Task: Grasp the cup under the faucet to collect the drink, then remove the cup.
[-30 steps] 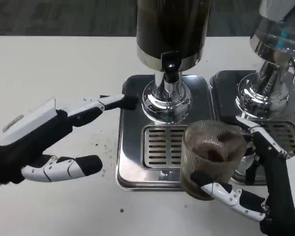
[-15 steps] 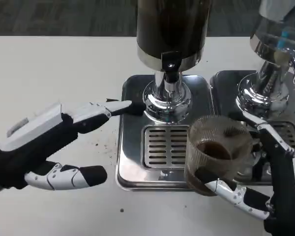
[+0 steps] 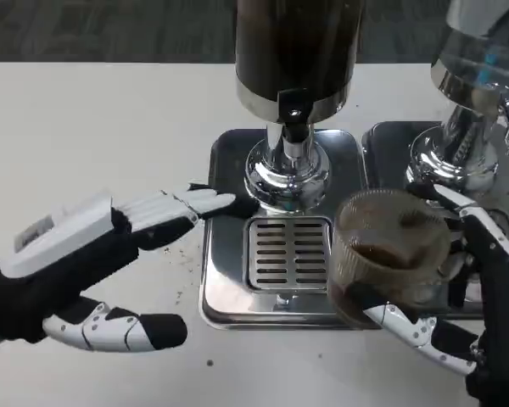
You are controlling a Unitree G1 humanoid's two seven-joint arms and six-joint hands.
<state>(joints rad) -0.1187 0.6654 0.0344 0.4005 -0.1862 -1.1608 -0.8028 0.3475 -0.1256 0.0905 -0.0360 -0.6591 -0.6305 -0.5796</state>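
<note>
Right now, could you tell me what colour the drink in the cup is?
Dark brown, seen through the ribbed translucent cup in the head view.

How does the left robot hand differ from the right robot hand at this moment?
The left robot hand holds nothing, fingers spread, reaching toward the dispenser base; the right robot hand grips the cup of dark drink. The left hangs over the table, the right by the drip tray. Both have white-and-black fingers.

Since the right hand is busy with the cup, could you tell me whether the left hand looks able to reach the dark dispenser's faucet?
Probably yes: the left hand is open, its fingertips already at the dispenser's chrome base, and nothing stands between them and the faucet above.
</note>
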